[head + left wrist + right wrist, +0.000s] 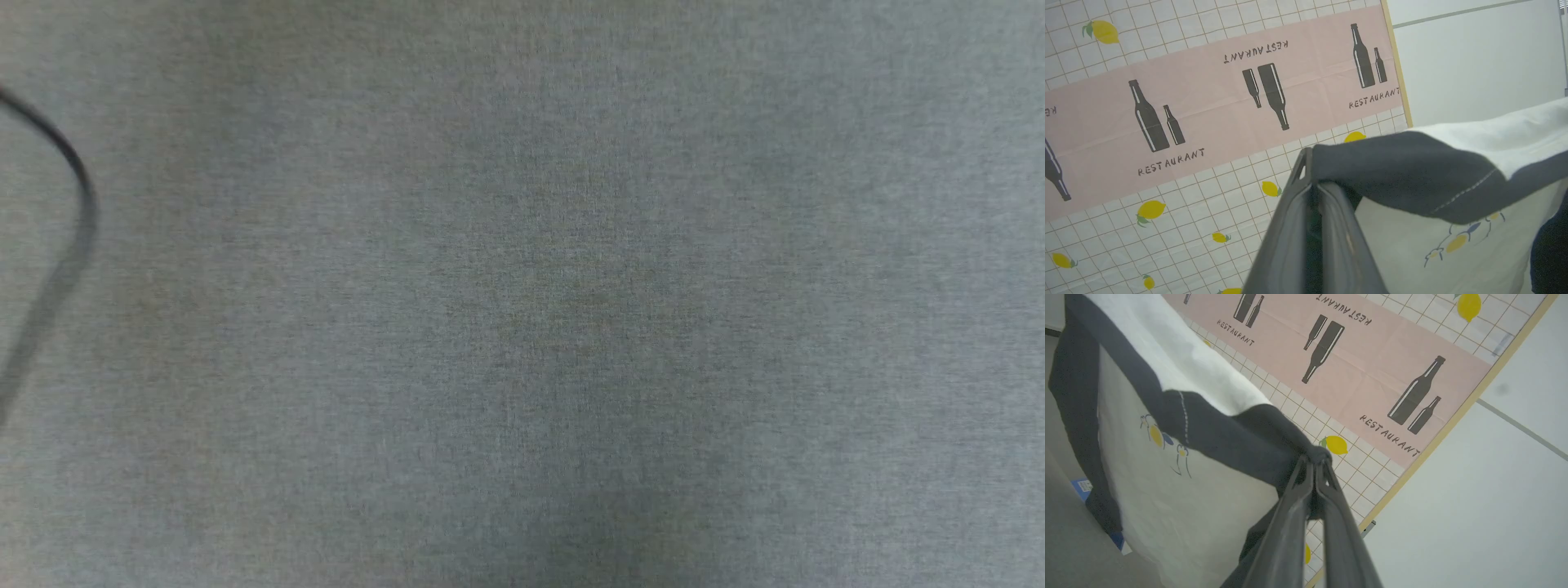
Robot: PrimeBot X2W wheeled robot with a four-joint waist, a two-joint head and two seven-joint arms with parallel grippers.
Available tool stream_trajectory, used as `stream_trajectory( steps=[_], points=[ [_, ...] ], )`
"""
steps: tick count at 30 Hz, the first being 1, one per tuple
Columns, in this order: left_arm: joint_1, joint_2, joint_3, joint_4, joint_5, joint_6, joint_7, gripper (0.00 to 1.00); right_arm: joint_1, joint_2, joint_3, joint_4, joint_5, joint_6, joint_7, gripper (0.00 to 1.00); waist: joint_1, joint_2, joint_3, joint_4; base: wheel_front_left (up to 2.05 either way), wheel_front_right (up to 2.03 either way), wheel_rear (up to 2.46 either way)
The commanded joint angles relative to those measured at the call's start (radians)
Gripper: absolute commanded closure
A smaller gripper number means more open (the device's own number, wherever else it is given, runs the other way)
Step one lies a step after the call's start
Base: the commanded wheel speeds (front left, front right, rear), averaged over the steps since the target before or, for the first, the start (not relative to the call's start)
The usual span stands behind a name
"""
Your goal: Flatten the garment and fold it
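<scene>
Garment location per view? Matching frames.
Head: blurred grey weave; cannot tell whether it is the garment.
Left wrist: garment centre to right, black edge pinched in left gripper.
Right wrist: garment left to centre, black edge pinched in right gripper.
Shared landmark: pink RESTAURANT band.

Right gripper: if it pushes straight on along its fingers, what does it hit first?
The right gripper is shut on the garment, black cloth bunched over its tips, so that comes first. Past it, the line probably runs to the lemon-print backdrop; the gap is unclear.
</scene>
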Motion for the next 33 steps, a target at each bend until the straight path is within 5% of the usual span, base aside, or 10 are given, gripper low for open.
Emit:
stream_trajectory(
  steps=[1,8,15,33],
  points=[
    [0.108,0.01,0.019,-0.043,-0.004,0.005,-0.008,1.0,0.068,-0.001,0.016,-0.013,0.023,-0.002,-0.017,1.0,-0.0003,0.0,-0.054,0.005,0.0,0.0,0.0],
    [0.641,-0.003,0.08,-0.248,0.01,0.038,-0.008,1.0,0.419,-0.072,0.125,-0.132,0.101,-0.002,-0.036,1.0,-0.0003,0.0,-0.196,0.017,0.0,0.0,0.0],
    [1.044,-0.038,0.056,-0.28,0.02,0.008,-0.008,1.0,0.771,-0.171,0.19,-0.236,0.182,-0.002,-0.02,1.0,-0.0003,0.0,-0.329,0.023,0.0,0.0,0.0],
    [1.492,-0.022,-0.034,-0.164,0.014,-0.032,-0.003,1.0,1.45,-0.228,0.125,-0.412,0.263,-0.002,0.103,1.0,-0.0003,0.0,-0.549,0.002,0.0,0.0,0.0]
  ],
)
